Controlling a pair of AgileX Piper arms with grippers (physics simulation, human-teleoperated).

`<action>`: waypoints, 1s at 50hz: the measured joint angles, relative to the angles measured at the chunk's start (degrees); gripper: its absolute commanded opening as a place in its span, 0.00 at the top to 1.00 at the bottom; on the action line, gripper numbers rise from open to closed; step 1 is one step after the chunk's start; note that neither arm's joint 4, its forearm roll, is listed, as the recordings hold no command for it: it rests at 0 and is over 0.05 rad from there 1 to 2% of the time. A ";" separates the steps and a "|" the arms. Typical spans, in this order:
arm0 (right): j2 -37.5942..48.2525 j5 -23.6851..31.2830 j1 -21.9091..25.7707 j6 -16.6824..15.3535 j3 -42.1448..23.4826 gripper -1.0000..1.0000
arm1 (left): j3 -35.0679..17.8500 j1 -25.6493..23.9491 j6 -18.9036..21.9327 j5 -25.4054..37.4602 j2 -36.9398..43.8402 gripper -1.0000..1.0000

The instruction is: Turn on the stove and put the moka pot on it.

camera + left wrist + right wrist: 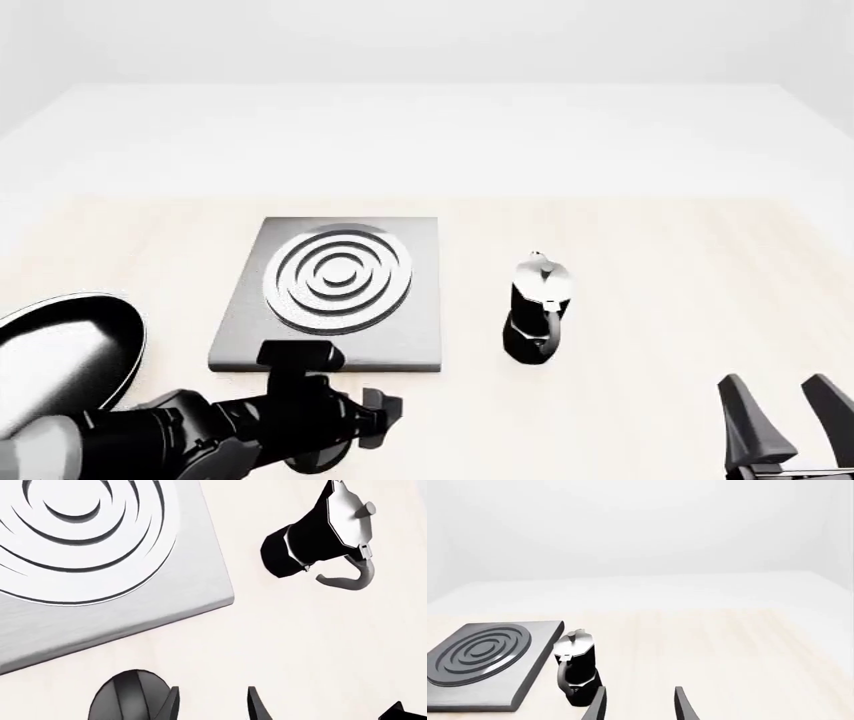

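The stove [334, 290] is a flat grey slab with a ringed burner, also in the left wrist view [87, 555] and right wrist view [484, 655]. Its black ridged knob [130, 697] lies on the table near the slab's front edge. My left gripper [212, 707] hangs open above the table, and the knob sits just outside one finger [170, 705], not between the two. In the front view the left gripper [378, 415] is at the bottom left. The moka pot [538, 310] [320, 535] [577, 667] stands upright to the right of the stove. My right gripper [781, 420] [639, 705] is open and empty, nearer than the pot.
A black frying pan [67, 350] lies at the table's left edge, beside the left arm. A small dark shape [403, 712] shows at one corner of the left wrist view; I cannot tell what it is.
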 measured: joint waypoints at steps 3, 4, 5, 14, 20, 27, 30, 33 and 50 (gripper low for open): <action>0.00 0.03 -0.05 -0.01 0.00 0.00 | 0.20 0.26 -0.11 -0.26 0.31 0.00; 0.00 0.05 -0.07 -0.02 0.00 0.00 | 0.26 0.40 -0.10 -0.32 0.39 0.00; 0.00 0.06 -0.08 -0.02 0.00 0.00 | 0.32 0.53 -0.08 -0.37 0.45 0.00; 0.00 0.15 -0.10 -0.02 0.00 0.00 | 0.73 1.48 -0.16 -0.98 0.73 0.00; 0.00 0.19 -0.05 -0.03 0.00 0.00 | 0.86 1.92 -0.31 -1.40 0.71 0.00; 0.00 0.25 -0.05 -0.05 0.00 0.00 | 0.90 2.42 -0.45 -1.75 0.70 0.00; 0.00 0.28 -0.03 -0.05 0.00 0.00 | 0.91 2.59 -0.50 -1.84 0.67 0.00; 0.00 0.30 -0.01 -0.05 0.00 0.00 | 0.92 2.80 -0.50 -1.93 0.65 0.00; 0.00 0.34 0.02 -0.02 0.00 0.00 | 0.76 4.23 -0.16 -2.19 0.60 0.00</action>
